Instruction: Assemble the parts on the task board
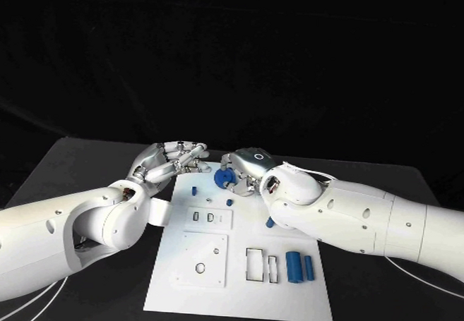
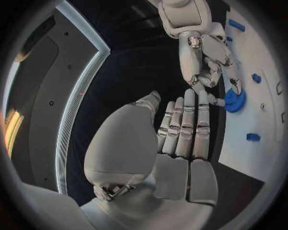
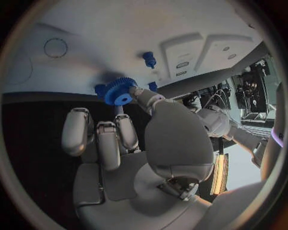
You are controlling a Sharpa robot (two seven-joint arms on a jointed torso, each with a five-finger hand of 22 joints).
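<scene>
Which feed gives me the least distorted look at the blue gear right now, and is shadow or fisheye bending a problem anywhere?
Head view: straight edges, but the blue gear is small and half hidden by the right hand. Right wrist view: gear large and sharp, a dark shadow on the white board beside it, board edges bent. Left wrist view: gear near the rim, left hand open.

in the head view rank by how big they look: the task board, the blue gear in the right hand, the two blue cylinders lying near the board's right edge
1. Task board, by far the largest.
2. Blue gear, held by the right hand.
3. The two blue cylinders: the left one looks clearly bigger, the right one is slimmer.
</scene>
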